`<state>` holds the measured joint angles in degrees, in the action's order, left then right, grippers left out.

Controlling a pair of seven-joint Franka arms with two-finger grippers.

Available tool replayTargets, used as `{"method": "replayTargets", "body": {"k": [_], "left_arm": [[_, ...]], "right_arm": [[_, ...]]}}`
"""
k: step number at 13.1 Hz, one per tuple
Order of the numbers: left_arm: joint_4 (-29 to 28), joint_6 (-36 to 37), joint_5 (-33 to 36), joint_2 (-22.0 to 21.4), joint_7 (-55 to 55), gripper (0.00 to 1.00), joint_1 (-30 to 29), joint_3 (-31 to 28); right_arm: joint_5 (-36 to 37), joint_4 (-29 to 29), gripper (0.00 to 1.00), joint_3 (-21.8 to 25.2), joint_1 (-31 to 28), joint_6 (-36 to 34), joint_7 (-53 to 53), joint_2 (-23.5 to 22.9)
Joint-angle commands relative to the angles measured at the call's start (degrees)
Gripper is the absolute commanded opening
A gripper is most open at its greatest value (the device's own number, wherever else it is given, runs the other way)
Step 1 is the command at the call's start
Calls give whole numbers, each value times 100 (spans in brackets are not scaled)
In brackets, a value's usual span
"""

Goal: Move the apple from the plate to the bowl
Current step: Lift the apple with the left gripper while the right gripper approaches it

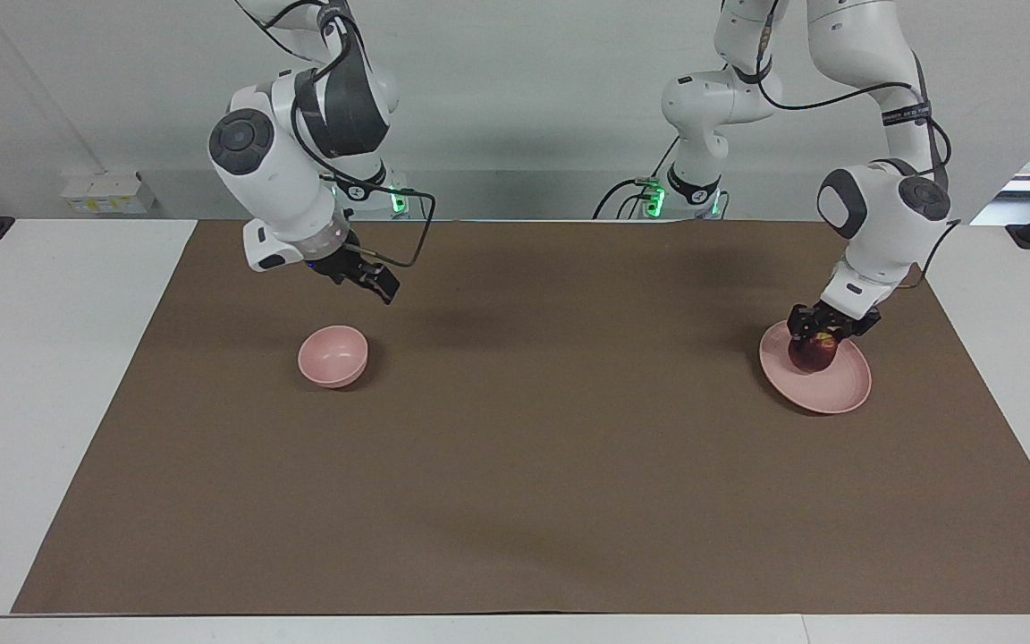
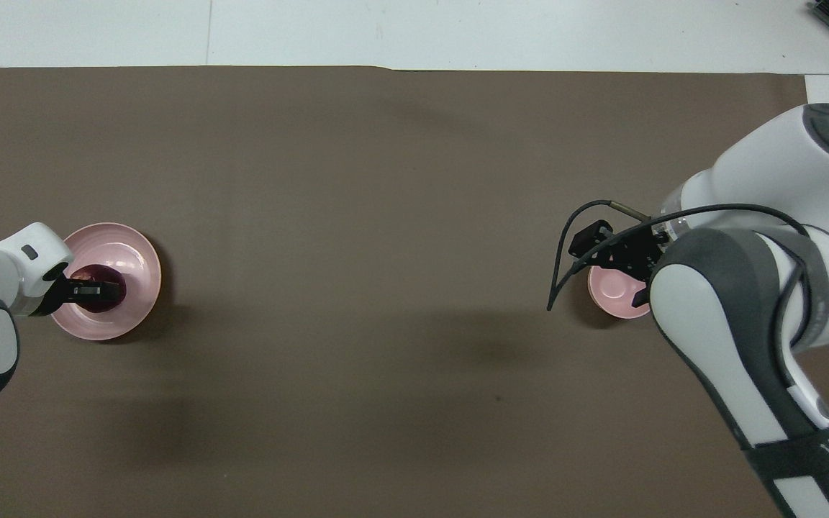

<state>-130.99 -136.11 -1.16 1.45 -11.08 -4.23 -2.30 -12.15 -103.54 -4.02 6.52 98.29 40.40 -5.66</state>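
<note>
A small dark red apple (image 1: 812,357) (image 2: 108,300) sits on the flat pink plate (image 1: 840,391) (image 2: 137,252) toward the left arm's end of the table. My left gripper (image 1: 823,332) (image 2: 103,290) is down on the apple, its fingers closed against the apple's sides. The apple still rests on the plate. The small deep pink bowl (image 1: 333,356) (image 2: 612,293) stands toward the right arm's end and holds nothing. My right gripper (image 1: 380,288) (image 2: 591,244) hangs open in the air high above the bowl, and it grips nothing.
A brown mat (image 1: 533,447) covers most of the white table (image 1: 50,358). The right arm's forearm and its black cable (image 2: 565,280) cover part of the bowl in the overhead view.
</note>
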Motion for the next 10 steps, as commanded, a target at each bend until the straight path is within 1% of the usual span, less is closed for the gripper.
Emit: {"method": "replayTargets", "body": {"k": [1, 3, 5, 7, 8, 9, 10], "left_arm": [[47, 93, -217, -328, 334, 0, 271, 64], [65, 111, -559, -355, 728, 0, 807, 63], [74, 85, -605, -355, 1622, 0, 1422, 63], [74, 76, -858, -373, 2414, 0, 2063, 64], [82, 32, -1147, -390, 2644, 0, 2345, 63], [117, -3, -1593, -391, 2803, 0, 2618, 63], [231, -12, -1963, -365, 2892, 0, 2890, 55]], "right_arm": [[-558, 9, 100, -11, 173, 181, 914, -250], [-1278, 1, 100, -11, 210, 435, 1276, -426], [-1692, 1, 100, -11, 367, 637, 1531, -488], [-2228, -8, 100, -11, 552, 813, 1471, -488], [-2622, -8, 100, -11, 657, 1006, 1462, -497], [-3035, -8, 100, -11, 771, 1225, 1453, -567], [-3257, -8, 100, -20, 903, 1445, 1410, -646]]}}
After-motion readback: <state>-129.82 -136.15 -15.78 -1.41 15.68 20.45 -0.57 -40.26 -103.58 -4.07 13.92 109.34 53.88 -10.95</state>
